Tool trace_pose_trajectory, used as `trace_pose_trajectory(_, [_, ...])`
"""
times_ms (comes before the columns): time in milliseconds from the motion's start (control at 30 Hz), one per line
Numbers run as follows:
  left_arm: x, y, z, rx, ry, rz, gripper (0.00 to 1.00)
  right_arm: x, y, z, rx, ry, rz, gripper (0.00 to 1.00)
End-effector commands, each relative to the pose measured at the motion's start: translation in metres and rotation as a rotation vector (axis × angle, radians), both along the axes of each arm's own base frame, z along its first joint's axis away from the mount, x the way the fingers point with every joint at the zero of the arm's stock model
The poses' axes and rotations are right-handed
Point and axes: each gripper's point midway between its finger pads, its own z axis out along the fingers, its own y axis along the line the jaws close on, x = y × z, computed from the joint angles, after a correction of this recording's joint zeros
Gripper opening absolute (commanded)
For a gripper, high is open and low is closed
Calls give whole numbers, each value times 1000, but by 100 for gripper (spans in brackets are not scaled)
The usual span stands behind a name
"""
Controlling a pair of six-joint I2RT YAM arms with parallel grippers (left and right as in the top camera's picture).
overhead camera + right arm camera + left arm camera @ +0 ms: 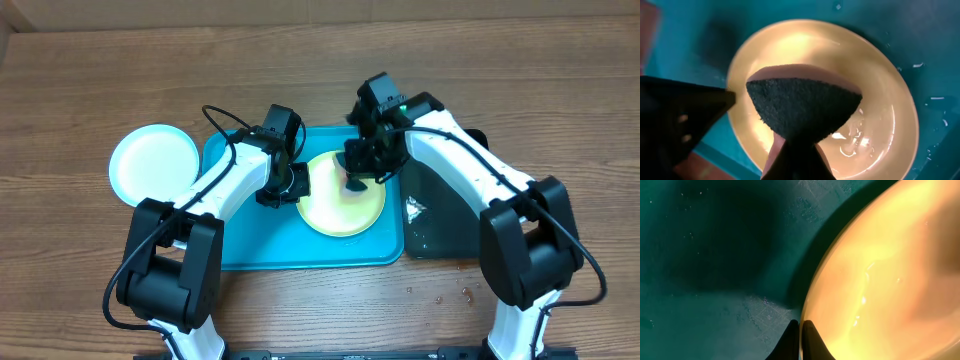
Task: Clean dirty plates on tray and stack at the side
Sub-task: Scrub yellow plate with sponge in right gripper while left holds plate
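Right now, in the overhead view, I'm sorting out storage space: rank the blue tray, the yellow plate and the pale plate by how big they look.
1. Blue tray: clearly the largest.
2. Yellow plate and pale plate: they look about the same size, so I won't rank one over the other.

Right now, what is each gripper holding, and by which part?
The left gripper pinches the yellow-green plate by its rim. The right gripper grips a sponge by one end, its dark face showing, over the plate.
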Motion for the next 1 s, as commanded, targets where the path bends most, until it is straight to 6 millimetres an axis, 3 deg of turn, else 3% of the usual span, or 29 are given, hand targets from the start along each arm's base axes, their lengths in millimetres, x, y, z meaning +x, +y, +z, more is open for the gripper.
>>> trace_pose_trajectory(0, [-2,8,-7,36,8,-13,4,9,5,42,55,-106,33,4])
trace_pose_trajectory(100, [-2,8,-7,36,7,-13,4,10,1,37,1,-124,28,4])
trace_pose_trajectory(200, [-1,8,-7,35,6,-13,4,16,-15,27,-159,-193,16,4])
trace_pose_trajectory(400, [-1,8,-7,35,6,-13,4,9,-24,6,-322,-241,38,4])
trace_pose_trajectory(967, [-2,8,-7,36,7,-14,4,-5,-42,-57,-389,-244,8,4])
